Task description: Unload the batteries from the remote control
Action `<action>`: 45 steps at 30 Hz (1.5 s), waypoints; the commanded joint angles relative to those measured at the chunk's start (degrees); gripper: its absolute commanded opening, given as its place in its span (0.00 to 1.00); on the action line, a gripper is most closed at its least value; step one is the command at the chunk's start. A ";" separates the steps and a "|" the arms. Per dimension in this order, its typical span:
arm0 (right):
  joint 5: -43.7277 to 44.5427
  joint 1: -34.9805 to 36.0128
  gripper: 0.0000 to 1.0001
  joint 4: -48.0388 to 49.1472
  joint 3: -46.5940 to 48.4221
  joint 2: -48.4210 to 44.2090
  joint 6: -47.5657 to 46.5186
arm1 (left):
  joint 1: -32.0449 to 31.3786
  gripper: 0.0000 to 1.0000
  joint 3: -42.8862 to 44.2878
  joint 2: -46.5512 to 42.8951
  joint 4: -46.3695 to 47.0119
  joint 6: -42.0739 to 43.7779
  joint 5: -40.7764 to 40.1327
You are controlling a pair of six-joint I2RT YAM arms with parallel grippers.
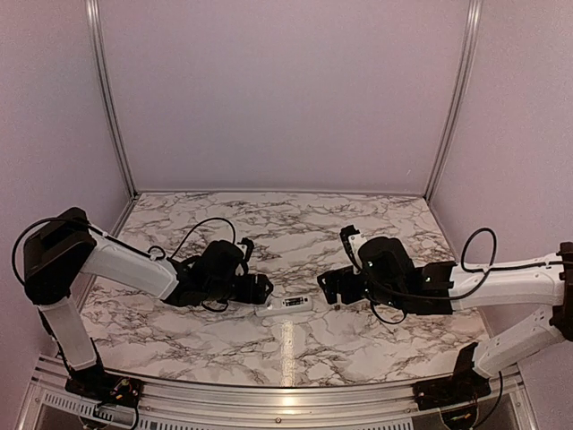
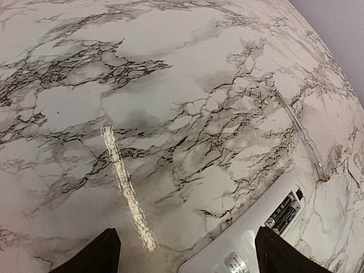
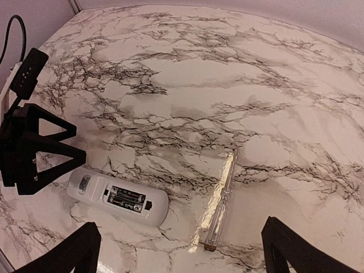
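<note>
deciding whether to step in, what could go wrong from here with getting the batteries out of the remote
1. The left gripper is open and not gripping the remote, so prying at the batteries could slide it across the smooth table.
2. The thin stick lies right beside the remote; the open right gripper could knock it rolling as it reaches in.

Soft, even overhead light, one glare streak (image 2: pixel 128 193) on the marble table (image 2: pixel 170 85) (wrist views bow at edges), mild blur.
</note>
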 commanded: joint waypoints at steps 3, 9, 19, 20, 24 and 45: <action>0.63 0.20 0.97 -2.79 0.21 2.13 1.00 | 0.98 0.91 0.88 -10.94 -6.66 4.83 -11.18; 1.65 0.20 0.98 -5.61 1.01 4.41 1.09 | 3.27 0.99 -4.40 -22.89 -4.93 6.16 -20.41; 4.54 0.13 0.98 -13.78 4.38 8.54 3.74 | 8.58 0.99 -13.35 -26.63 2.47 4.80 -20.52; 4.43 0.12 0.98 -14.14 4.66 8.97 3.81 | 8.69 0.99 -12.84 -26.45 2.01 4.99 -19.21; 3.14 -0.68 0.98 -15.34 5.94 11.43 5.08 | 8.72 0.97 -13.87 -26.36 5.15 4.89 -16.06; -1.79 -3.11 0.64 -11.48 8.61 21.18 3.66 | 8.66 0.92 -19.61 -30.86 12.36 2.44 -8.86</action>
